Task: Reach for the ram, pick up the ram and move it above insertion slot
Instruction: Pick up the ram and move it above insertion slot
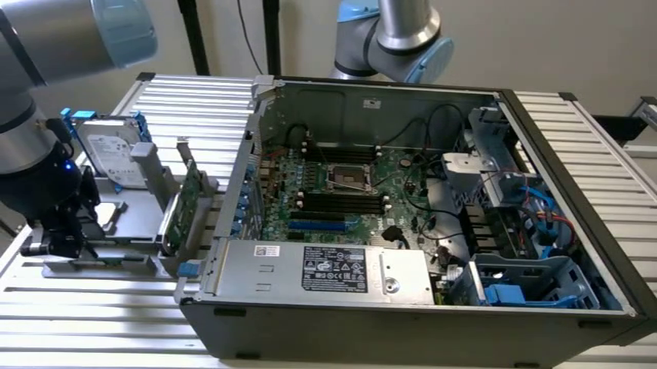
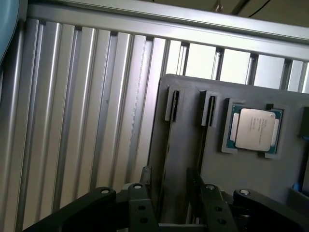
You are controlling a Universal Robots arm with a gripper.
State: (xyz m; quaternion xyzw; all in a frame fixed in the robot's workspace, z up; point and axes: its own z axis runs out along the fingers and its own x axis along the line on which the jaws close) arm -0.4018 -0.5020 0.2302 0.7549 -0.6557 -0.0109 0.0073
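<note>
**Ram:** you cannot pick it out as a separate stick. In the wrist view a thin dark edge runs along a long slot of the grey holder. That slot passes between the fingers of the gripper, which stand apart, one on each side, closed on nothing you can see.

**Holder:** a second slot lies just beside the first. A silver processor sits in its own square recess.

**Exterior view adds:** the holder stands at the exterior view's left on the slatted table. It also carries an upright hard drive with blue rails and a green expansion card on edge.

**Case:** to the exterior view's right, the open computer case holds the motherboard with black memory slots. A power supply lies along its near wall.
</note>
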